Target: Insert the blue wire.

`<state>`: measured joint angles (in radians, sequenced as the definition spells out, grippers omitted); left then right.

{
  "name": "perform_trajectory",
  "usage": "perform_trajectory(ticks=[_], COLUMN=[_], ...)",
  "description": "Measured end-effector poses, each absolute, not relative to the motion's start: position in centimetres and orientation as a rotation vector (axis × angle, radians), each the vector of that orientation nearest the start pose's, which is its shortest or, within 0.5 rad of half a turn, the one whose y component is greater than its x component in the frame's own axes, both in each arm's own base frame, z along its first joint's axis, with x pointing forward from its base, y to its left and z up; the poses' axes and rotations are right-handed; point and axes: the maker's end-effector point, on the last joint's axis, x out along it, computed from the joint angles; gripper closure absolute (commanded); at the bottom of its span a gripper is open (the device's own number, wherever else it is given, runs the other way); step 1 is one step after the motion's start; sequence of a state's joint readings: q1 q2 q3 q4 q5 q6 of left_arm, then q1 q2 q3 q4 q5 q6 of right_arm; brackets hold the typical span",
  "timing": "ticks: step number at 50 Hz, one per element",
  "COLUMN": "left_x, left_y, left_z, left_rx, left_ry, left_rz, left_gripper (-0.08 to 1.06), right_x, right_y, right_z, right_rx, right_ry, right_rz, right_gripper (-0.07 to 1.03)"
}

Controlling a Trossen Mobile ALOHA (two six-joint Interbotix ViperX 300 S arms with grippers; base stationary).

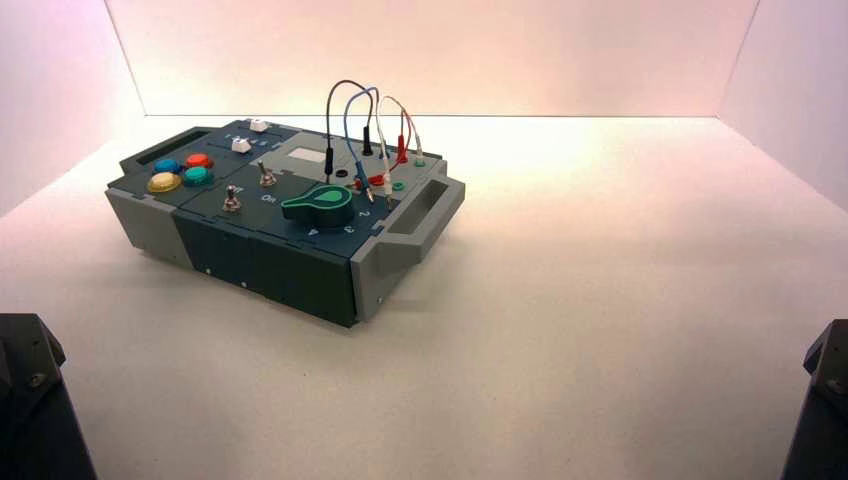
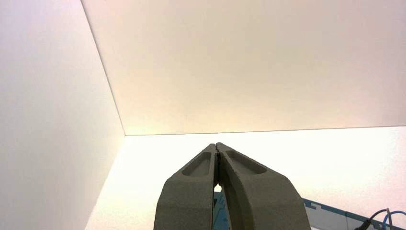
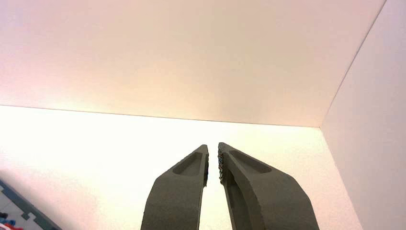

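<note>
Blue wire (image 1: 352, 125) loops above the box's (image 1: 300, 265) far right corner beside the black wire (image 1: 331, 115) — well ahead of both grippers. Left gripper (image 2: 217, 146) fingertips pressed together, empty; right gripper (image 3: 213, 149) nearly closed — slim gap, empty.

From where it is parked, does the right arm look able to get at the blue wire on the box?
Probably yes. The right gripper sits high at the near right, holding nothing. The blue wire loops above the box's far right corner among other leads, with bare table between. The black lead close beside it could crowd the grasp.
</note>
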<state>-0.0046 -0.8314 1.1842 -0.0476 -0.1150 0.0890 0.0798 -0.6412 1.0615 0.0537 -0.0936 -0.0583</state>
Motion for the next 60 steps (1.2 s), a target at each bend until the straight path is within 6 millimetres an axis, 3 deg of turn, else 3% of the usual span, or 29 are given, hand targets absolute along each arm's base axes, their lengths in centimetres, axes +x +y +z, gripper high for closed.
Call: perform_trajectory(ticks=[40,52,53,60], left_x=[27.2,26.8,26.7,26.2], left_y=[-0.2,-1.4,-1.9,-3.4], left_z=[22.9,23.9,24.0,24.1], left_rx=[0.042,0.043,0.046,0.069], left_ry=[0.284,0.379,0.403,0.475], left_rz=[-0.012,-0.061,-0.080,-0.141], left_gripper=[1.01,1.01,1.01,1.01], right_x=[30.6,30.0,29.8,29.2], right_y=[2.9,7.2,8.4,10.4], right_z=[21.6,22.1,22.4,22.8], right_rx=[-0.008,-0.041,-0.053,-0.081], right_ry=[0.404,0.484,0.502,0.584], right_rz=[0.090,0.232,0.271,0.340], right_gripper=[0.83,0.83,0.83,0.83])
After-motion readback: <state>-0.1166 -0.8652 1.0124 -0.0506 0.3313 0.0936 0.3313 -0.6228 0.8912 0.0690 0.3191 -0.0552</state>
